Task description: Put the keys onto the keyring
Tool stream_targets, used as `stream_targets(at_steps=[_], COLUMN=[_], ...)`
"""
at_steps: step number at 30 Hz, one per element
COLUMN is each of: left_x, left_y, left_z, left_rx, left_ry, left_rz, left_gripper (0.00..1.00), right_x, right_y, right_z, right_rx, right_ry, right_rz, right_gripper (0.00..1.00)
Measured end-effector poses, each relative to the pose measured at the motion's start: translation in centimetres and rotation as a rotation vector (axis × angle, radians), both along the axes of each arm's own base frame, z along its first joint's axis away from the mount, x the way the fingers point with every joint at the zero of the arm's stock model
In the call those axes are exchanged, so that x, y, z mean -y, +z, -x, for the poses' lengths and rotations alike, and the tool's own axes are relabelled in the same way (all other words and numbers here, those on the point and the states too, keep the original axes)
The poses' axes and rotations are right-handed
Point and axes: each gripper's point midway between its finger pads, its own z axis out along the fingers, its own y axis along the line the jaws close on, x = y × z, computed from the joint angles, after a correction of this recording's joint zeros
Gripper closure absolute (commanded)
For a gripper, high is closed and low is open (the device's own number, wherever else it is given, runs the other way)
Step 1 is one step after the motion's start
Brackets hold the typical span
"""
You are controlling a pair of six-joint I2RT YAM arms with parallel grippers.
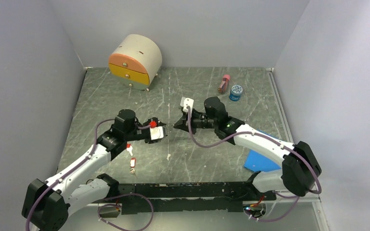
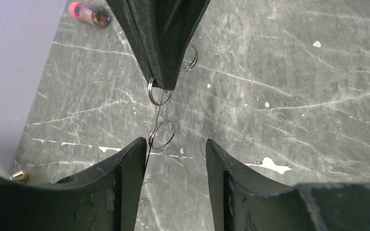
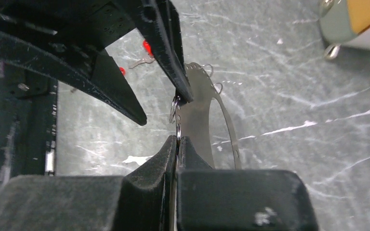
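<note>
The right tool [image 3: 177, 144] pinched the keyring [image 3: 196, 120], partly hidden behind it. The left tool [image 2: 176, 144] stood apart.

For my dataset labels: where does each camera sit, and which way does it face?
Top external: above and behind the bases, looking down at the table; both arms show.
Left wrist: faces the right gripper; own open fingers below.
Right wrist: faces the left gripper; own fingers shut on the keyring.
Both wrist views share the keyring.
</note>
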Motion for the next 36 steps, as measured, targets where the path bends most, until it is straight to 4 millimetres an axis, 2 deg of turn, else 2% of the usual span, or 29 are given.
stream_targets(at_steps=[7, 16, 21, 26, 29, 33, 36], left_x=[0.0, 0.3, 1.0, 1.4, 1.6, 1.9, 2.0], left_y=[-0.8, -1.3, -2.0, -2.3, -2.3, -2.5, -3.2], left_z=[-0.3, -0.3, 0.2, 0.2, 0.1, -0.2, -0.6], left_rx=[-0.024, -0.041, -0.058, -0.05, -0.055, -0.069, -0.087], left_ry=[0.002, -0.003, -0.025, -0.019, -0.005, 0.016, 0.037], left_rz=[-0.026, -0.03, -0.049, -0.064, -0.06, -0.058, -0.072], left_gripper=[0.52, 0.56, 0.61, 0.7, 0.72, 0.63, 0.6], right_x=[0.0, -1.2, -0.5, 0.0, 0.2, 0.3, 0.3], right_y=[-0.8, -1.4, -2.1, -2.1, -2.1, -2.1, -2.0], right_z=[-0.6, -1.5, -1.5, -1.6, -1.6, -1.8, -1.9], right_rx=[-0.287, -0.693, -0.878, -0.944, -0.954, -0.964, -0.959], right_ry=[-0.015, -0.013, -0.036, -0.056, -0.055, -0.057, -0.055], right_rz=[-0.006, 0.026, 0.009, -0.006, -0.008, -0.012, -0.016], right_gripper=[1.0, 1.0, 1.0, 1.0, 1.0, 1.0, 1.0])
